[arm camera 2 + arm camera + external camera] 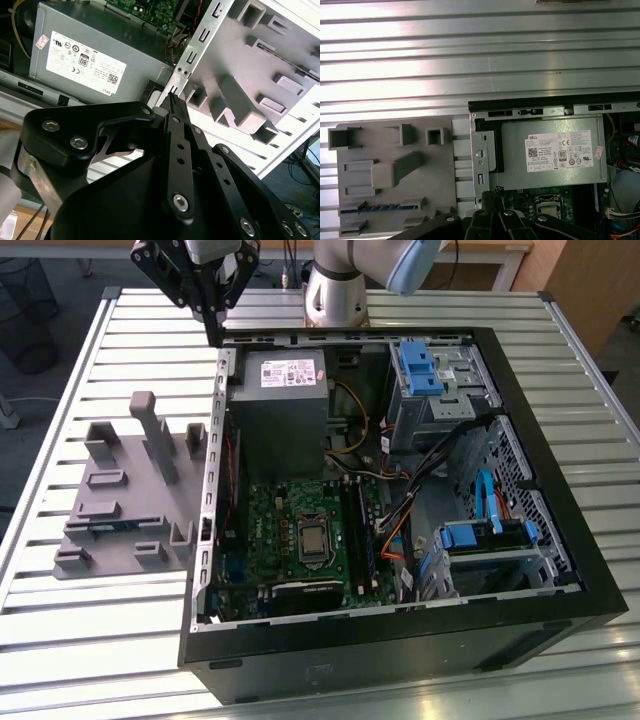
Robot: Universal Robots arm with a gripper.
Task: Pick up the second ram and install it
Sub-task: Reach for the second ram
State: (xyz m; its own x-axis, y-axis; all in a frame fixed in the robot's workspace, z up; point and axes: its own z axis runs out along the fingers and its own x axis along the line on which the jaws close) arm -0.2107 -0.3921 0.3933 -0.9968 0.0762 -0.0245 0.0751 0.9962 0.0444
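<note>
Exterior view | step: pre-pick, nothing grasped | jaws together, empty, at corner of open black computer case (400, 650) | thin dark blue-green second ram (112, 524) seated in grey plastic fixture tray (130, 502) on slatted metal desk (80, 640) | pick judged to need jaws parted, aligned along stick

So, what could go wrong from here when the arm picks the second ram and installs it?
1. The gripper hangs shut beside the case's metal edge; a sideways move might strike it.
2. The second ram lies low in the grey fixture tray near its upright posts; the gripper could catch a post.
3. Loose cables run near the memory slots and might snag during insertion.
</note>
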